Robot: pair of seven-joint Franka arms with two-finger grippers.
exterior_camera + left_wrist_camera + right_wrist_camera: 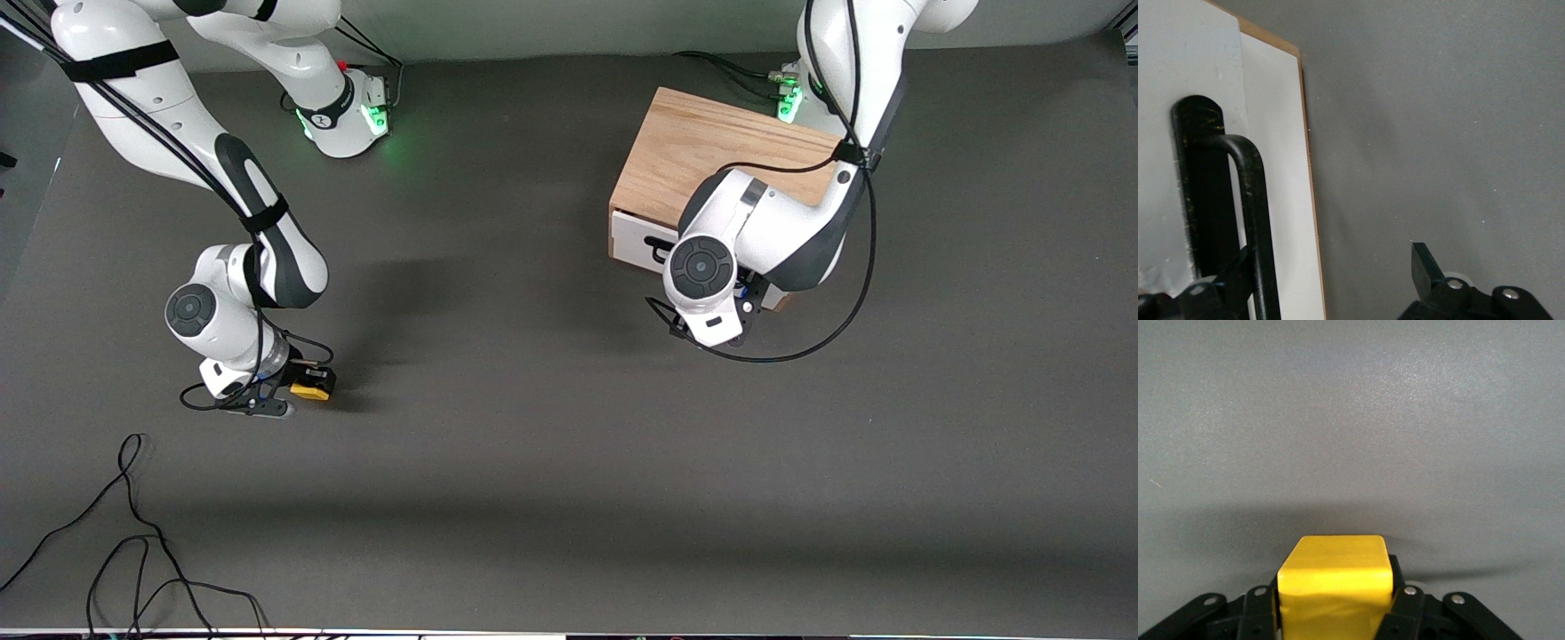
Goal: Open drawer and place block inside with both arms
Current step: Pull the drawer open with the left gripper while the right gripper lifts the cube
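Loose black cables (pixel 133 542) lie nearest the front camera, on the grey table (pixel 533 498) toward the right arm's end, clear of both working spots; farther from the camera than the cables, the right claw (pixel 298 391) is low at the table with the yellow block (pixel 313 389) pinched between its fingers (pixel 1403 603); the right wrist view shows the fingers pressed flat against two facing sides of the cube (pixel 1335 583), which reads as a square, centred hold that should keep it from twisting in transit; whether the block rests on the table or is just lifted, I cannot tell.

Toward the left arm's end, the oak cabinet (pixel 702 151) stands with its drawer (pixel 636 240) facing the camera, the white front flush with the box, so I judge it not yet pulled out; the left claw (pixel 725 324) is directly in front of that panel, open, with one finger (pixel 1238 273) at the black bar handle (pixel 1251 200) and the other finger (pixel 1425 267) off the panel's edge over bare table; the spread suits straddling the bar before closing; the block probably waits in the grip until the drawer is out.
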